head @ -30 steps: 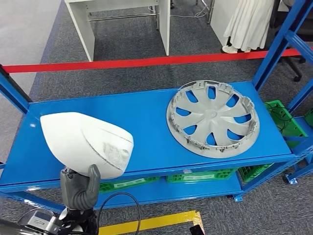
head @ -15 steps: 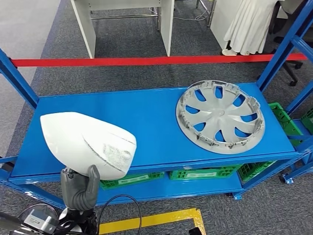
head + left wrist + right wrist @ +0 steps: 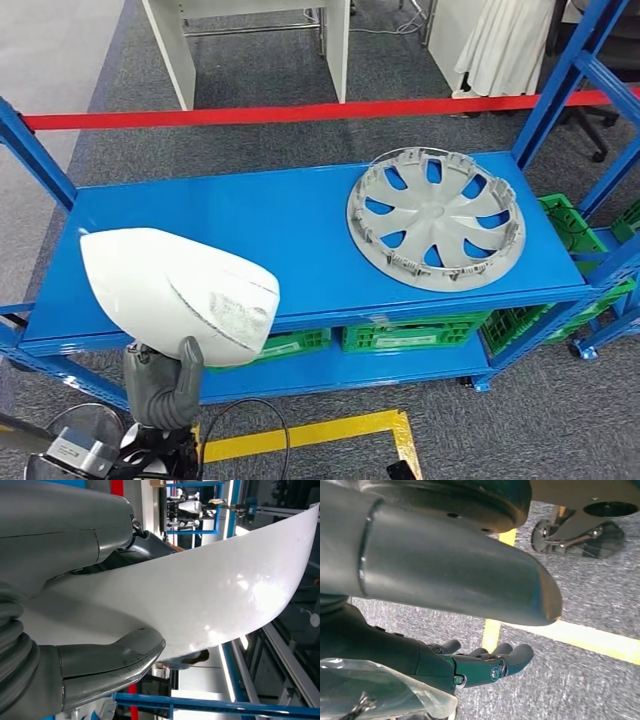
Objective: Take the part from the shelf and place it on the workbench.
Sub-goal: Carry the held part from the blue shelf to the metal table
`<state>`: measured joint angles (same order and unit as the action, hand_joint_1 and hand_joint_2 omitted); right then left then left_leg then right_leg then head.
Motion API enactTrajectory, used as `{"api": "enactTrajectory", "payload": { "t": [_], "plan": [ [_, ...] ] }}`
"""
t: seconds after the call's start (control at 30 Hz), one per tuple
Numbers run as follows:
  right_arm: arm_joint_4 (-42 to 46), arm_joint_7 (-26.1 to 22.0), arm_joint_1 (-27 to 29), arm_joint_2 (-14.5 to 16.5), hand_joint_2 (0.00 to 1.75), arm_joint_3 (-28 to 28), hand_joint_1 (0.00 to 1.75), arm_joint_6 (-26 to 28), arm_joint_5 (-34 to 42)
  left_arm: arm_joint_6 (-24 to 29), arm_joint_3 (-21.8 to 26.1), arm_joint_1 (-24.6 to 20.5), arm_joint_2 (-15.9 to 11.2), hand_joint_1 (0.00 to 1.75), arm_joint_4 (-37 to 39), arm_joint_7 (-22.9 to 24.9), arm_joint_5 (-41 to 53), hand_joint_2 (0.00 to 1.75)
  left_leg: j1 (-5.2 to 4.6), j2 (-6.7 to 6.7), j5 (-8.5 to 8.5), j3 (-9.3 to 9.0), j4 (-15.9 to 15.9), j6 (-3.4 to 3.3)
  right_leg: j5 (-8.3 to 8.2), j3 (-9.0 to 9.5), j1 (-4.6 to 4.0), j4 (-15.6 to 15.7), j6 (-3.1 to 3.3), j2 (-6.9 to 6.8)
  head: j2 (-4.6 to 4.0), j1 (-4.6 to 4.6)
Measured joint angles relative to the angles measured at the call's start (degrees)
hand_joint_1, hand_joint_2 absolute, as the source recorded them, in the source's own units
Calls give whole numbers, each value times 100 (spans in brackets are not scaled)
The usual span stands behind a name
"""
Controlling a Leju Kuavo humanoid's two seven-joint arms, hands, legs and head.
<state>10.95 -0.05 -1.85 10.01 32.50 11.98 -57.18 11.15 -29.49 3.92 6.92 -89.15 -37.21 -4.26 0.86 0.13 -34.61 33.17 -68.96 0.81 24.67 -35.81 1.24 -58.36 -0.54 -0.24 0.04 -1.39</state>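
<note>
My left hand (image 3: 162, 385) holds a white curved part (image 3: 180, 294), shaped like a mirror housing, in front of the blue shelf (image 3: 294, 235) at its left end. The left wrist view shows the thumb (image 3: 113, 665) under the white part (image 3: 211, 595) and dark fingers over it. A grey wheel cover (image 3: 435, 218) lies flat on the right half of the shelf's top level. My right hand (image 3: 444, 625) hangs above the grey floor, its fingers (image 3: 497, 665) apart with nothing in them.
Green crates (image 3: 411, 333) sit on the lower shelf level and beside the rack at the right. Blue uprights (image 3: 562, 85) rise at both shelf ends. A red barrier belt runs behind the shelf, yellow tape (image 3: 317, 432) in front. A white table (image 3: 249, 40) stands beyond.
The whole view has shifted, so the camera has moved; the shelf and wheel cover sit slightly differently in the picture. The white part stays in my left hand.
</note>
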Motion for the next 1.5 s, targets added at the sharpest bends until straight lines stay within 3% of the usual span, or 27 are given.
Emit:
{"api": "enactTrajectory", "payload": {
  "t": [0.07, 0.1, 0.23, 0.3, 0.37, 0.4, 0.43, 0.5, 0.57, 0.63, 0.67, 0.73, 0.77, 0.8, 0.87, 0.9, 0.93, 1.0, 1.07, 1.13, 1.17, 1.23, 1.27, 1.33, 1.4, 1.43, 1.5],
  "plan": [
    [1, 59, -6, -2, 0, 0, 0, -15, -1, -18, -4, -16, 2, 175, 1, 2, 2, 175, 5, -17, 223, -484, 820, -5, -85, -79, 13, -16, -73, 7, 0, -2],
    [2, 92, -7, -3, 0, 1, 0, -14, -5, -27, -6, -26, 3, 175, 2, 4, 3, 175, -6, -30, 280, -607, 1062, -27, -129, -98, 13, -15, -114, 9, 0, -4],
    [-2, 126, 1, -4, 0, 0, 0, 8, -27, -52, -9, -46, 14, 175, 17, 13, 8, 175, -57, -34, 442, -502, 1118, -211, -244, -147, 40, 22, -250, 14, -1, -13],
    [-6, 101, 4, -4, 0, 0, 0, 25, -39, -68, -10, -61, 28, 175, 24, 15, 9, 175, -48, -3, 582, -356, 1139, -313, 123, -297, 47, -253, -281, 19, -1, -33],
    [-7, 78, 0, -4, 0, 0, 0, 40, -51, -75, -11, -68, 34, 175, 34, 17, 10, 175, -67, 11, 715, -186, 1136, -368, 741, -481, 33, -937, -284, 19, 0, -58],
    [-7, 69, 0, -4, 0, 0, 0, 46, -56, -79, -13, -68, 34, 175, 43, 17, 10, 175, -84, 16, 781, -94, 1132, -378, 931, -520, 25, -1295, -280, 19, 0, -61],
    [-7, 61, -1, -4, 0, 0, 0, 52, -62, -84, -13, -67, 34, 175, 51, 18, 11, 175, -103, 21, 847, -2, 1126, -384, 978, -498, 16, -1530, -272, 19, 0, -61],
    [-7, 45, -3, -4, 0, 0, 0, 68, -73, -89, -13, -66, 34, 175, 60, 18, 14, 175, -135, 27, 968, 166, 1112, -384, 750, -184, -11, -1457, -224, 18, 0, -61],
    [-4, 13, -15, -4, 0, 0, 0, 90, -88, -90, -13, -66, 35, 175, 61, 18, 17, 175, -162, 24, 1072, 278, 1090, -362, 595, 471, -58, -707, -143, 17, 0, -63],
    [1, -49, -35, -4, 0, -1, 0, 129, -104, -92, -13, -69, 37, 175, 60, 18, 21, 175, -179, 29, 1171, 333, 1067, -316, 714, 989, -96, 44, -94, 19, 0, -62],
    [2, -83, -39, -4, 0, -1, 0, 152, -108, -93, -14, -69, 37, 175, 59, 18, 23, 175, -180, 35, 1222, 349, 1069, -285, 775, 1087, -111, 232, -83, 21, 0, -63],
    [-1, -130, -22, -3, 0, -1, 0, 185, -111, -94, -14, -65, 33, 175, 60, 18, 30, 175, -170, 34, 1282, 386, 1075, -217, 726, 1016, -106, 304, -44, 12, 0, -66],
    [-3, -140, -15, -2, 0, 1, 0, 195, -111, -93, -14, -59, 28, 175, 60, 18, 32, 175, -162, 24, 1181, 421, 1022, -179, 664, 961, -96, 312, -6, -1, 0, -58],
    [-5, -148, -9, -2, 0, 1, 0, 200, -111, -93, -13, -54, 23, 175, 61, 18, 33, 175, -151, 14, 968, 473, 867, -139, 593, 891, -82, 323, 30, -19, 0, -47],
    [-7, -152, -6, -1, 0, 2, 0, 204, -112, -92, -13, -48, 14, 175, 61, 18, 33, 175, -113, 4, 355, 586, 262, -68, 464, 758, -75, 318, 75, -41, 0, -22],
    [-7, -154, -4, -1, 0, 2, 0, 205, -113, -92, -13, -47, 9, 175, 61, 18, 33, 175, -98, 4, 143, 622, -97, -40, 401, 692, -75, 307, 77, -50, 0, -17],
    [-7, -158, -2, -1, 0, 2, 0, 210, -114, -92, -13, -47, 3, 175, 61, 18, 33, 175, -86, 4, 76, 614, -364, -22, 339, 618, -75, 287, 75, -54, 0, -19],
    [-7, -204, -3, -1, 0, 2, 0, 250, -121, -90, -13, -45, -9, 175, 61, 19, 33, 175, -66, 4, 296, 375, -363, -10, 232, 426, -75, 215, 66, -60, 0, -19],
    [-7, -293, -4, 0, 0, 0, 0, 344, -140, -80, -13, -47, -12, 175, 60, 19, 43, 175, -61, 0, 499, -168, 347, -41, 162, 252, -79, 121, 40, -57, -1, -20],
    [-8, -368, -4, 0, 0, -2, 0, 484, -144, -65, -12, -47, -13, 175, 57, 19, 57, 175, -78, -7, 421, -586, 1029, -97, 94, 154, -87, 62, -12, -52, -1, -22],
    [-8, -395, -5, 0, 0, -1, 0, 559, -128, -56, -11, -44, -15, 175, 56, 19, 61, 175, -93, -9, 360, -645, 1173, -128, 48, 126, -86, 59, -46, -53, -1, -24],
    [-10, -439, -2, 0, 0, 3, 0, 658, -74, -38, -9, -31, -19, 175, 55, 19, 69, 175, -100, 0, 421, -587, 1238, -203, -19, 91, -71, 59, -124, -50, 0, -24],
    [-11, -457, -1, 0, 0, 6, 0, 665, -44, -31, -9, -27, -19, 175, 55, 19, 76, 175, -95, 11, 481, -537, 1250, -250, 52, 55, -62, 20, -159, -39, 0, -26],
    [-15, -490, 2, 0, 0, 15, 0, 593, 5, -19, -9, -24, -19, 175, 55, 18, 94, 175, -79, 34, 621, -399, 1275, -333, 503, -93, -53, -345, -208, -9, 0, -42],
    [-19, -532, 1, 0, 0, 27, 0, 455, 54, -13, -9, -23, -19, 175, 55, 19, 105, 175, -90, 39, 765, -215, 1265, -369, 1042, -282, -54, -1055, -244, 4, 0, -59],
    [-20, -552, 0, 0, 0, 33, 0, 388, 81, -14, -9, -22, -19, 175, 55, 19, 107, 175, -95, 41, 843, -112, 1257, -368, 1143, -320, -53, -1372, -258, 5, 0, -62],
    [-20, -571, -1, 0, 0, 43, 0, 286, 129, -23, -9, -23, -20, 175, 56, 19, 109, 175, -98, 46, 987, 95, 1231, -348, 933, -164, -51, -1523, -273, 5, 0, -66]
  ]
}}
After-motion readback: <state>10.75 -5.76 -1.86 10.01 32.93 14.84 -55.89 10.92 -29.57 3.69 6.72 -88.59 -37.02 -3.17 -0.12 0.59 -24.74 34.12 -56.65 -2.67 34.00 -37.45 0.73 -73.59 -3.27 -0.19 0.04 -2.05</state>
